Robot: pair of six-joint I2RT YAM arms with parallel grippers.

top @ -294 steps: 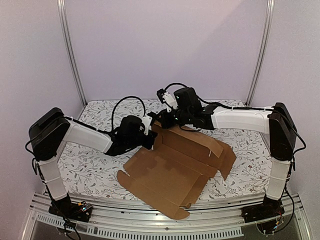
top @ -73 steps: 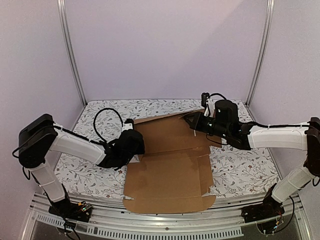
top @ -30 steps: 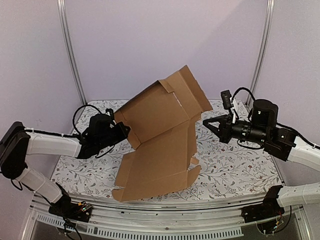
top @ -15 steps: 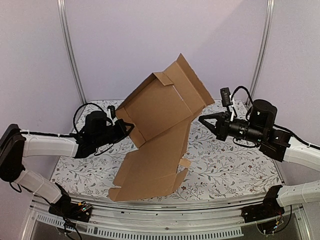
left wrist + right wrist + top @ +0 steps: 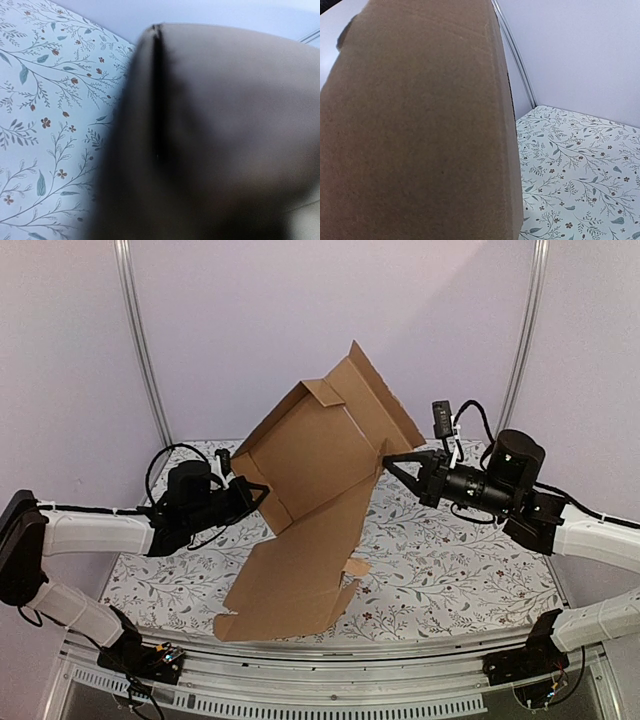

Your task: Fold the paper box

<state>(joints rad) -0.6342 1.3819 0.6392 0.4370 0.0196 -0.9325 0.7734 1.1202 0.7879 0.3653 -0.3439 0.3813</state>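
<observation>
The paper box [image 5: 320, 470] is a large brown cardboard sheet with flaps. It stands tilted high off the table, its lower end resting near the front edge. My left gripper [image 5: 258, 496] is shut on the sheet's left edge at a fold. My right gripper [image 5: 397, 464] is shut, with its tip against the raised panel's right edge. Blurred cardboard [image 5: 225, 140] covers the middle and right of the left wrist view and hides the fingers. In the right wrist view the cardboard [image 5: 415, 130] covers the left half and no fingers show.
The table's floral cloth [image 5: 450, 560] lies under the box. Metal posts [image 5: 140, 350] stand at the back corners, in front of plain walls. A metal rail [image 5: 330, 680] runs along the near edge by the arm bases.
The right gripper has moved left until it reaches the box's right edge. The box has tipped a little steeper, and its lower end has slid left. The left gripper's hold is unchanged.
</observation>
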